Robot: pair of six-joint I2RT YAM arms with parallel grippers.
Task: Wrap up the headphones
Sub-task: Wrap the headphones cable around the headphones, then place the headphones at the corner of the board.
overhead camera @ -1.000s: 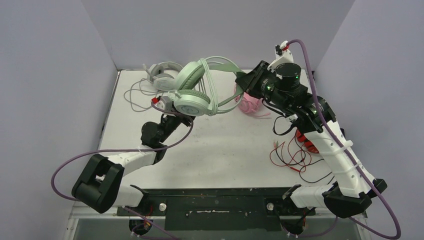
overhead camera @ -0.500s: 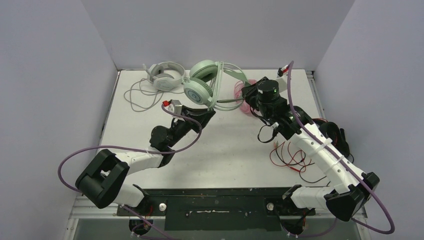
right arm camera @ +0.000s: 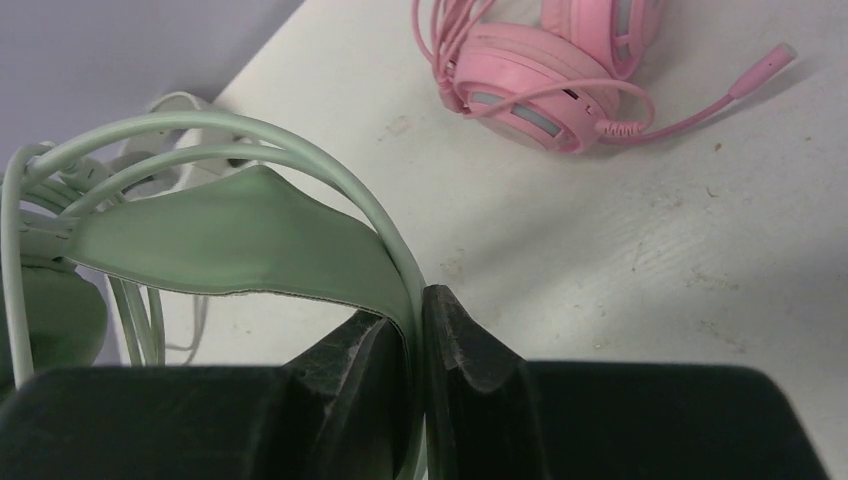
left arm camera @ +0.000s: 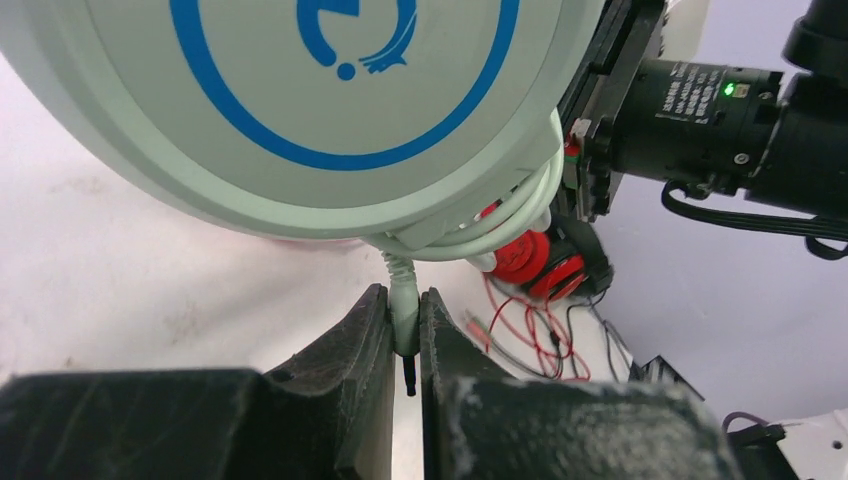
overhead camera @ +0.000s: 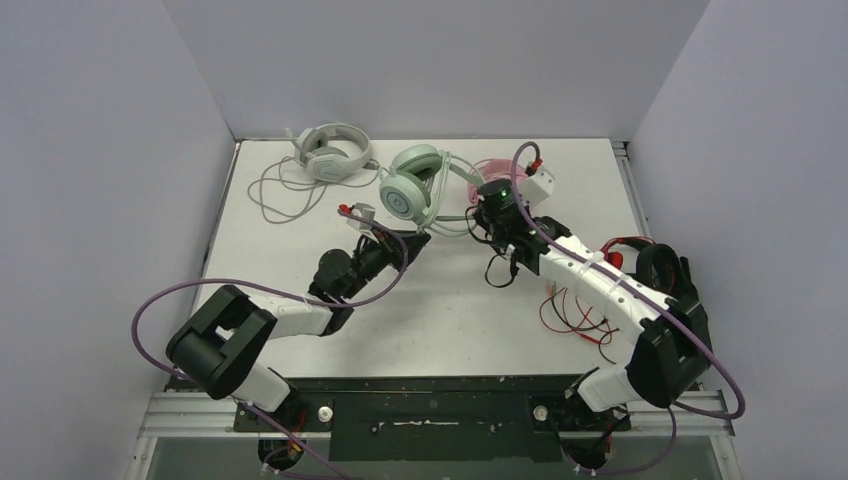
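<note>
Mint green headset is held over the table near the middle of its far edge, with cable loops bunched at one cup. The left gripper is clenched on the cable end just below that cup. The right gripper pinches the headband's thin hoop. The pink headset lies just behind, and the grey-white headset by the far left corner.

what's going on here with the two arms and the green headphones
Both arms hold the mint green headset between them near the far side of the table. The left gripper is shut on its cable just below an ear cup, where loops of cable are bunched. The right gripper is shut on a thin green strand along the headband. The pink headset and white headset lie on the table.
</note>
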